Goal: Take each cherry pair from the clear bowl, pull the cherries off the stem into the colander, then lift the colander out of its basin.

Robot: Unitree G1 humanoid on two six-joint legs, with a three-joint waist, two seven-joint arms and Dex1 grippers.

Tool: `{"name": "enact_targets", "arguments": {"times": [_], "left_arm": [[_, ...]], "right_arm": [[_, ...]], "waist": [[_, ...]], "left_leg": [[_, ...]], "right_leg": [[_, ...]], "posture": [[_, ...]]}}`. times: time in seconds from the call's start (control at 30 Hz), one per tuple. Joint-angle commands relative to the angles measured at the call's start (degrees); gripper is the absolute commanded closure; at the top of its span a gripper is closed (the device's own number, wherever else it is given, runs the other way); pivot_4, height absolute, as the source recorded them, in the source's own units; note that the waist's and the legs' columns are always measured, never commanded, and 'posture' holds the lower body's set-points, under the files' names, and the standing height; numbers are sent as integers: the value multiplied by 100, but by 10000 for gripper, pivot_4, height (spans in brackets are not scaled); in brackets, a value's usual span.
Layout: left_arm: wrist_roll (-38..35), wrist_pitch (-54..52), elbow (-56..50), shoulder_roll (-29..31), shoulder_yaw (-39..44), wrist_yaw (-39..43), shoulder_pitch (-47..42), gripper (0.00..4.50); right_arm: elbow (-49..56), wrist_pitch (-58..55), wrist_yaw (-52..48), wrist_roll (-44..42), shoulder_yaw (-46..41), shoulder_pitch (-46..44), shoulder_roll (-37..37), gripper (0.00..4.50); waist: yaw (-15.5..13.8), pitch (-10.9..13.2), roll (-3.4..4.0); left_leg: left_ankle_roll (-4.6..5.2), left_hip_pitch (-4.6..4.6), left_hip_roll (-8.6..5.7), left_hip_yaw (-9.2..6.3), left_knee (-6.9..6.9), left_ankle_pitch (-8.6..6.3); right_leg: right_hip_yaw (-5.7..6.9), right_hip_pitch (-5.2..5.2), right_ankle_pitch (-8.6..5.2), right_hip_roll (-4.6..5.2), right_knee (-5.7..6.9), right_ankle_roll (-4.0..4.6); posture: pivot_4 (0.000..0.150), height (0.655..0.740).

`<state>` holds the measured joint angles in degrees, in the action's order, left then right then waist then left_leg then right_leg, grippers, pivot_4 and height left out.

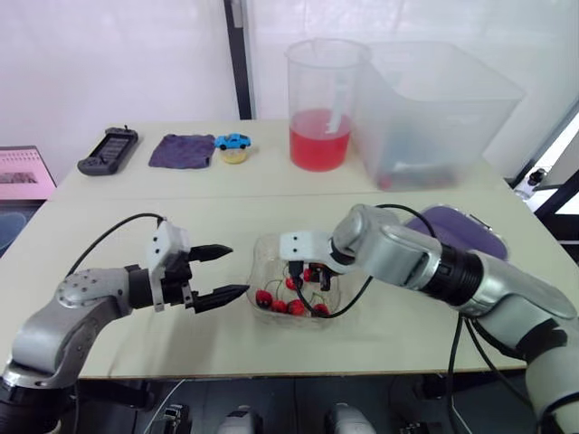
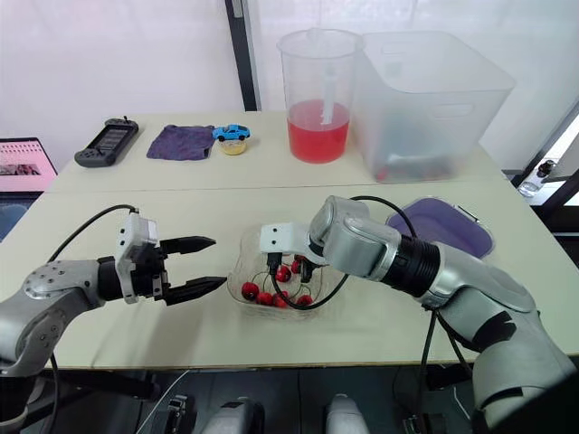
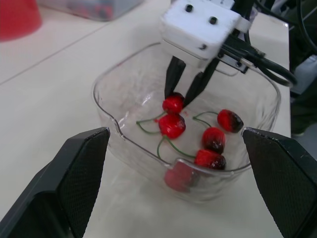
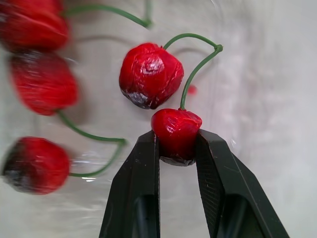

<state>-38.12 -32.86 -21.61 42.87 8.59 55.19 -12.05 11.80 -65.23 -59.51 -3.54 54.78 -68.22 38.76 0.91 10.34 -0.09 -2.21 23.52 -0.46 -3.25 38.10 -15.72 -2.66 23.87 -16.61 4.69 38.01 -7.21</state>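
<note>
A clear bowl [image 1: 262,246] near the table's front edge holds several red cherries on green stems. My right gripper [image 4: 177,141] reaches down into the bowl and is shut on one cherry [image 4: 176,130]. A curved stem joins that cherry to its partner [image 4: 150,74]. My left gripper [image 1: 237,269] stands open just left of the bowl, fingers pointing at it, holding nothing. The purple colander [image 1: 463,233] sits in its basin at the right, partly hidden behind my right arm.
At the back stand a pitcher of red liquid [image 1: 322,104] and a large clear tub [image 1: 430,99]. A purple cloth [image 1: 182,150], a blue toy car [image 1: 233,141] and a black controller [image 1: 109,149] lie at the back left. A black cable [image 1: 348,303] loops past the bowl.
</note>
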Motion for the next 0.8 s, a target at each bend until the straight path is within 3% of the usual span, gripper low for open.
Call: {"name": "enact_targets", "arguments": {"times": [0.03, 0.2, 0.3, 0.47, 0.67, 0.8], "left_arm": [[-392, -279, 79, -112, 244, -212, -272, 0], [-628, -508, 709, -543, 519, -883, -949, 0], [-993, -830, 1122, -780, 712, -1208, -1543, 0], [-1498, -1258, 1347, -1131, 784, -1644, -2567, 0], [-1604, -1313, 1573, -1344, 684, -1700, -3227, 0], [-1063, -1148, 1754, -1183, 201, -1387, -3492, 0]], "right_arm": [[544, 286, -162, -6, -621, -30, 358, 38063], [918, 1377, 70, -19, -1967, 303, 584, 38063], [901, 2130, 708, 234, -2615, 507, 329, 38063], [623, 4236, 2263, 1946, -2529, 922, 328, 38063], [311, 5322, 3418, 2932, -2712, 1900, -31, 38063], [340, 5537, 3507, 3344, -2849, 2083, -156, 38063]], "waist": [[-8, 0, 0], [8, 0, -1], [9, 0, -4], [-6, -2, -10], [18, -7, -18], [42, -6, -19]], "left_leg": [[0, 0, -1, 0, 2, 0], [0, 0, 0, -2, 0, 0], [0, 0, -1, -1, 1, 0], [-8, 1, -3, -1, 1, 4], [-51, 1, -5, 4, -2, 29], [-58, 1, -5, 14, -11, 33]], "right_leg": [[0, -1, 0, 1, -1, 0], [1, 0, 0, -2, 1, 0], [1, -1, 0, -1, 0, 0], [1, 0, 0, 1, 1, -1], [-3, 1, 0, 2, 2, -1], [-5, 8, 0, -2, 3, -1]], "posture": [[1500, 7337], [1500, 7337], [1500, 7337], [1500, 7337], [1500, 7337], [1500, 7337]]}}
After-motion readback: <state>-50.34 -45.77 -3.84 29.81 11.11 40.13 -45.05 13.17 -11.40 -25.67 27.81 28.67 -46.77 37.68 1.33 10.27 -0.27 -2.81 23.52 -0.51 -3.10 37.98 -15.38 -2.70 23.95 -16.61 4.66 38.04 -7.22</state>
